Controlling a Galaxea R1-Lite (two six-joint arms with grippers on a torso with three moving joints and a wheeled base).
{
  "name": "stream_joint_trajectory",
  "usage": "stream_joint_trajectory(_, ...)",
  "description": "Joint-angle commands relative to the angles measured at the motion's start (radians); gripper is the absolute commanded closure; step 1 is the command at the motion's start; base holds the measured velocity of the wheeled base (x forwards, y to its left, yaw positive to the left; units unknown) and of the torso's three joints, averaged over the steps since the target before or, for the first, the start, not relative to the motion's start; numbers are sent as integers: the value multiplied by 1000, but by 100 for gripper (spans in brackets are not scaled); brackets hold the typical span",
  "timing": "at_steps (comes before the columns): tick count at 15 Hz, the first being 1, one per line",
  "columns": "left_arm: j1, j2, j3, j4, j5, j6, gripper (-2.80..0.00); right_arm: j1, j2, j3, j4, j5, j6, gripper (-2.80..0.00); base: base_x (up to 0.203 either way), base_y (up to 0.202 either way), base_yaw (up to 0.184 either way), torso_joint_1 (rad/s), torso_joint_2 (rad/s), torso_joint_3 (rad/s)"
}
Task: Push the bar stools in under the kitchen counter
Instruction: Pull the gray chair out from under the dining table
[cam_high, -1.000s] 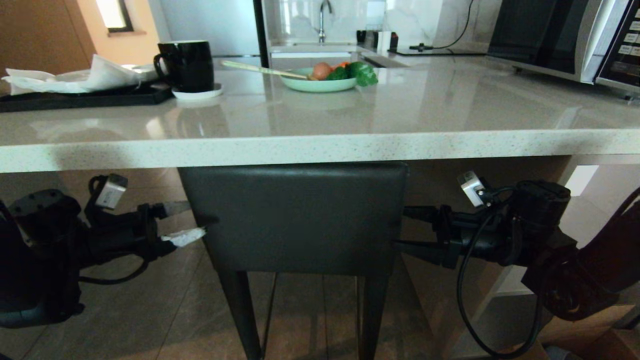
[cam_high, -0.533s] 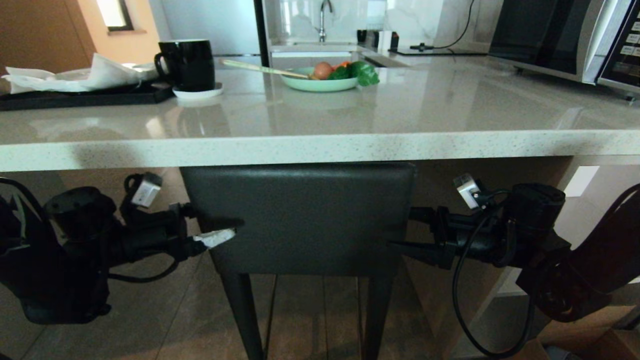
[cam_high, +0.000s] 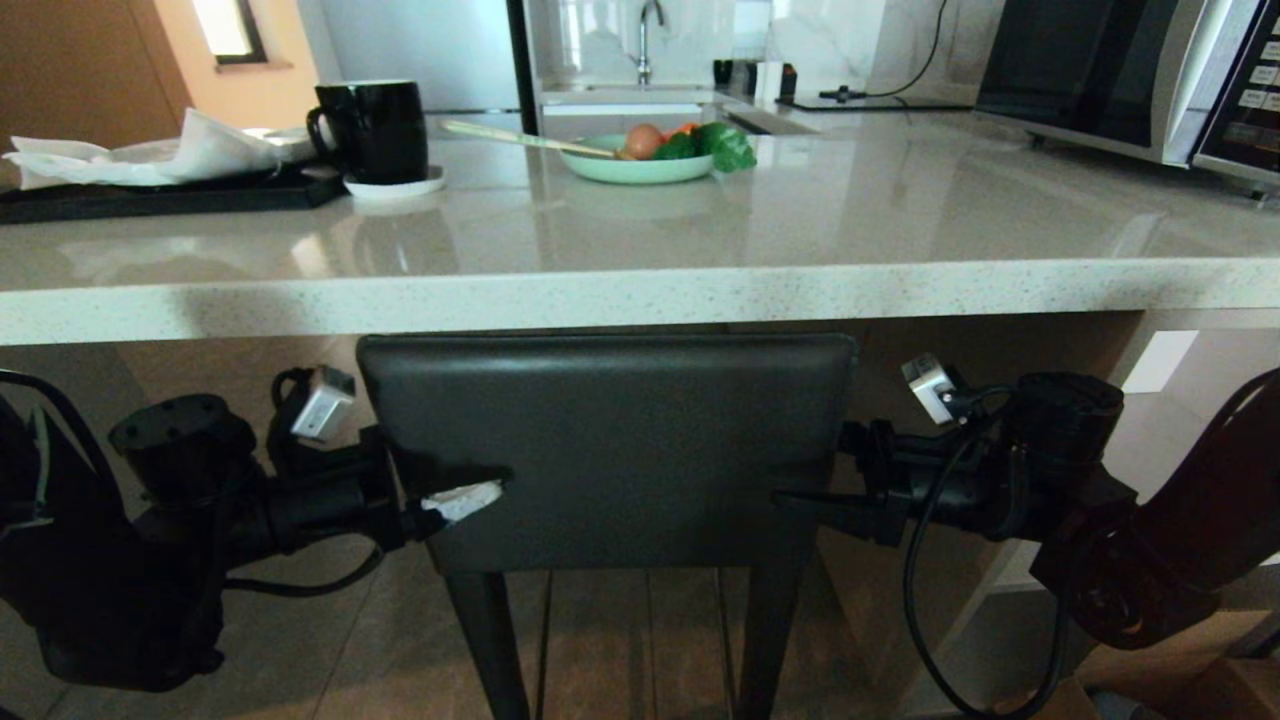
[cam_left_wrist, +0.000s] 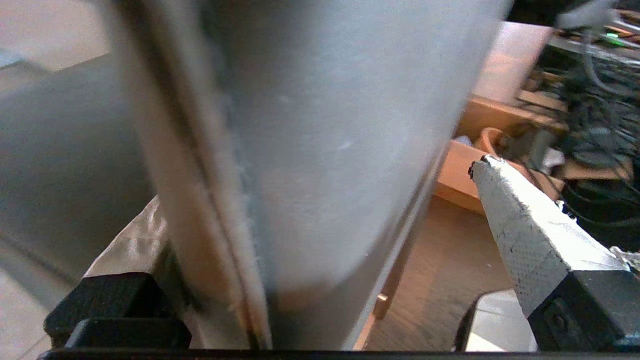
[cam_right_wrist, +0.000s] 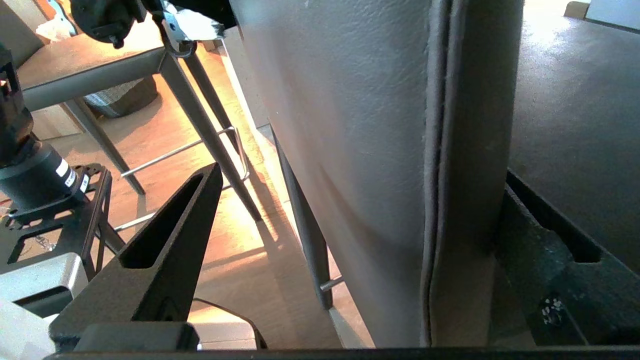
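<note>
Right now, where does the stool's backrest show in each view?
Head: backrest centre, just under the counter edge, between both open grippers.
Left wrist: blurred grey slab filling the middle, between the fingers.
Right wrist: grey leather panel with its edge seam, between the fingers.
Shared landmark: the backrest's side edges.

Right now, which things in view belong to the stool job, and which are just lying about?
Job:
- bar stool, backrest straddled at each side edge by open grippers
- kitchen counter
- left gripper
- right gripper

Lying about, on the counter:
- black mug
- green plate of food
- black tray
- microwave
</note>
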Motion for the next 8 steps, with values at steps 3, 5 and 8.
stream_joint_trajectory(3, -8, -38, 30, -11, 20, 2, -280, 10, -7, 2, -9, 0, 1, -280, 0, 0, 0, 0, 0, 0)
stream_joint_trajectory(5, -2, -40, 32, -11, 31, 3, -280, 13, -7, 2, -9, -5, 1, -280, 0, 0, 0, 0, 0, 0)
stream_joint_trajectory(8, -3, -33, 40, -11, 32, 5, -280, 17, -8, 2, -10, -5, 1, -280, -31, 0, 2, 1, 2, 1)
